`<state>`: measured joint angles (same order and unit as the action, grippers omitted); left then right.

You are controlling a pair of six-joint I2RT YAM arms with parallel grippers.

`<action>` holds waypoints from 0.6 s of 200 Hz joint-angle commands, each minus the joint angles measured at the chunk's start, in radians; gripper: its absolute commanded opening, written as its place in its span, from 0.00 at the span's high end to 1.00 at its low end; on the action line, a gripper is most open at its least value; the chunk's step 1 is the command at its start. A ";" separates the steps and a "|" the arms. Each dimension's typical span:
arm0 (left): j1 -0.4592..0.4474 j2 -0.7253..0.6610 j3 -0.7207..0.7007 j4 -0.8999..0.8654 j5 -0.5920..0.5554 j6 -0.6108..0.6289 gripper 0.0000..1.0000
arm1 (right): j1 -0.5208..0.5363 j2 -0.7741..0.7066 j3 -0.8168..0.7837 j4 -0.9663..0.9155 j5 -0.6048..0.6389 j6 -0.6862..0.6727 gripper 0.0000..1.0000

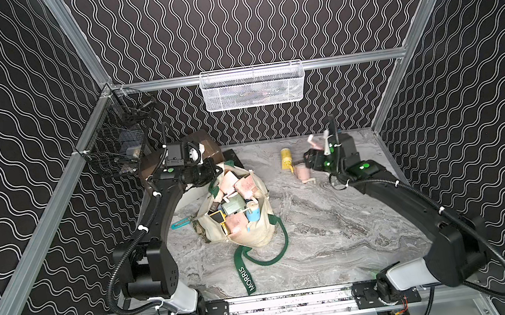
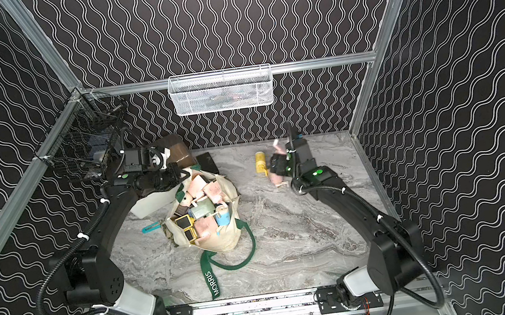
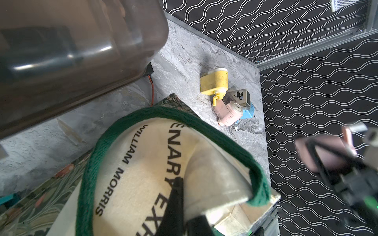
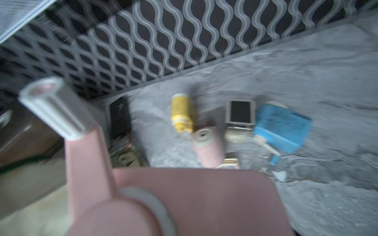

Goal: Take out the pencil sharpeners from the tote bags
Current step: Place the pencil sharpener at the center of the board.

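Note:
The cream tote bag (image 1: pixel 256 230) (image 2: pixel 222 243) with dark green straps lies open mid-table, and several pencil sharpeners (image 1: pixel 234 207) in pink, green, blue and yellow fill its mouth. My left gripper (image 1: pixel 217 172) (image 3: pixel 184 212) is shut on the bag's rim at its far left side, pinching a fold of canvas by the green strap (image 3: pixel 235 147). My right gripper (image 1: pixel 312 157) hangs at the back right, shut on a pink sharpener (image 1: pixel 317 147) (image 4: pixel 204 200) (image 3: pixel 327 155). Below it on the table lie a yellow (image 4: pixel 181 114), a pink (image 4: pixel 207 145), a cream (image 4: pixel 240 114) and a blue sharpener (image 4: pixel 282 128).
A brown translucent container (image 1: pixel 203 145) (image 3: pixel 71 51) stands at the back left behind my left wrist. A teal strip tool (image 1: pixel 182 222) lies left of the bag. A black wire basket (image 1: pixel 116 143) and a white mesh basket (image 1: pixel 251 85) hang on the walls.

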<state>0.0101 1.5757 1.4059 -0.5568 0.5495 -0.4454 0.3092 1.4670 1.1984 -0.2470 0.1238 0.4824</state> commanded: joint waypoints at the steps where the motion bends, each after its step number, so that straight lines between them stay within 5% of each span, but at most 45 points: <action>1: 0.001 -0.009 -0.002 -0.032 0.016 -0.001 1.00 | -0.116 0.051 0.015 -0.029 0.040 0.107 0.21; 72: 0.001 -0.005 -0.007 -0.025 0.027 -0.009 1.00 | -0.375 0.308 0.117 -0.080 -0.005 0.132 0.21; 120: 0.001 -0.001 -0.004 -0.028 0.026 -0.007 1.00 | -0.433 0.483 0.224 -0.161 -0.022 0.098 0.21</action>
<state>0.0101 1.5757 1.4040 -0.5533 0.5541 -0.4492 -0.1127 1.8999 1.3846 -0.3698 0.1181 0.5831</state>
